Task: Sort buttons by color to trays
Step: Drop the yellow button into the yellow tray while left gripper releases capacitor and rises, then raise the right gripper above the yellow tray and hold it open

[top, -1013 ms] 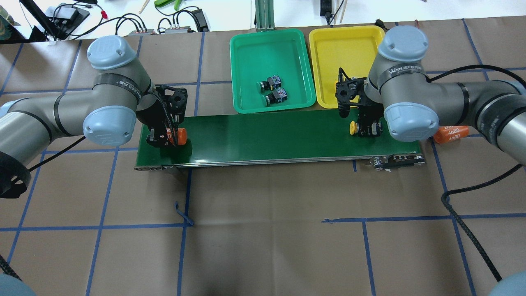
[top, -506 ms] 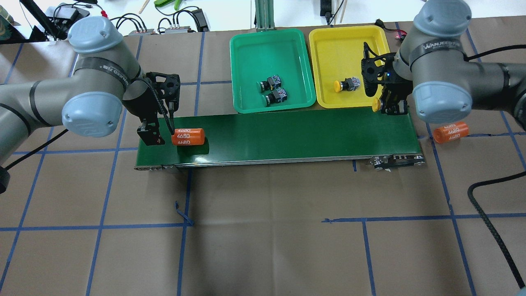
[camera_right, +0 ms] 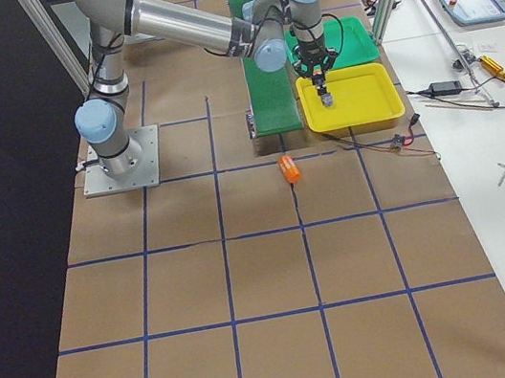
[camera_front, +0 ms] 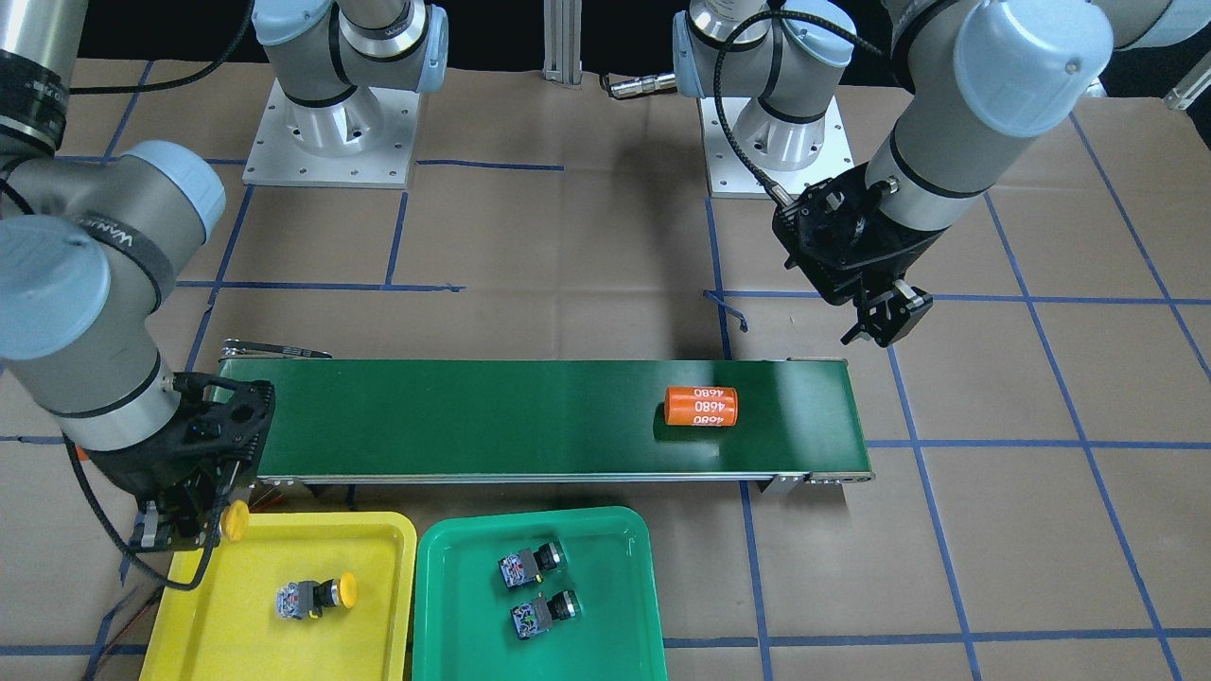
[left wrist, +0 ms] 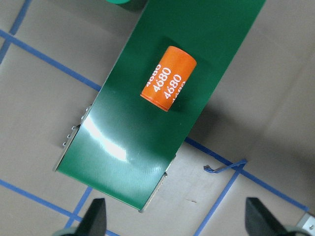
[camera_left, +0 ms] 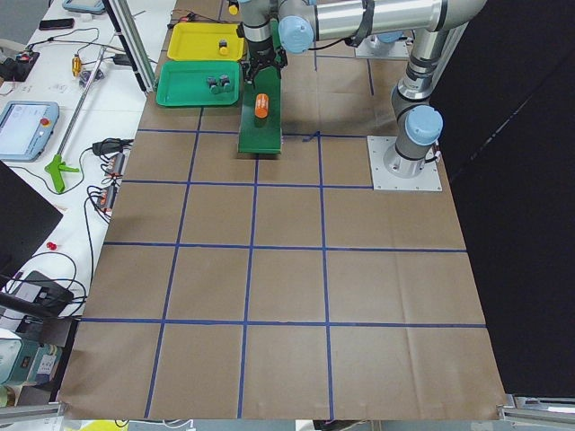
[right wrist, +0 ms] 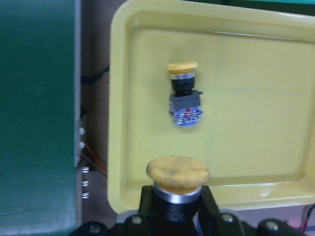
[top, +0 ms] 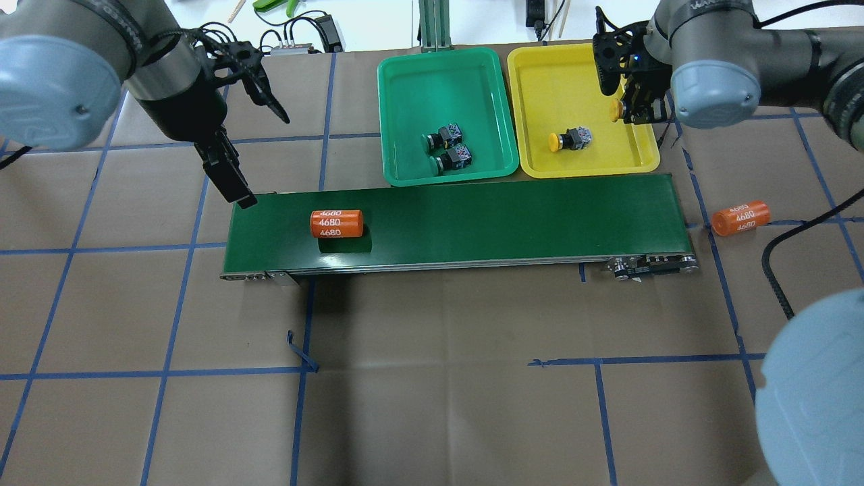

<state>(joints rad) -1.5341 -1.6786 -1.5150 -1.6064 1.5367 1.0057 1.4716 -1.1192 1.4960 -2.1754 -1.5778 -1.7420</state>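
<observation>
Two yellow-capped buttons sit on your right side. One yellow button is clamped in the right pincer, its body between the fingers and its cap sticking out past them. You are holding it in the air over the yellow tray, close to the rim nearest that pincer. The other yellow button lies on its side on the tray floor, just ahead of the pincer and apart from the held one. Beyond the yellow tray, away from your right pincer, sits the green tray, with two green buttons lying just beside each other in it.

Your left pincer is spread wide with nothing between its fingers, raised off the surface. Below it and well clear of both fingers, an orange cylinder marked 4680 lies on its side on the dark green belt. A second orange cylinder lies on the surface off the belt's end on the right pincer's side.
</observation>
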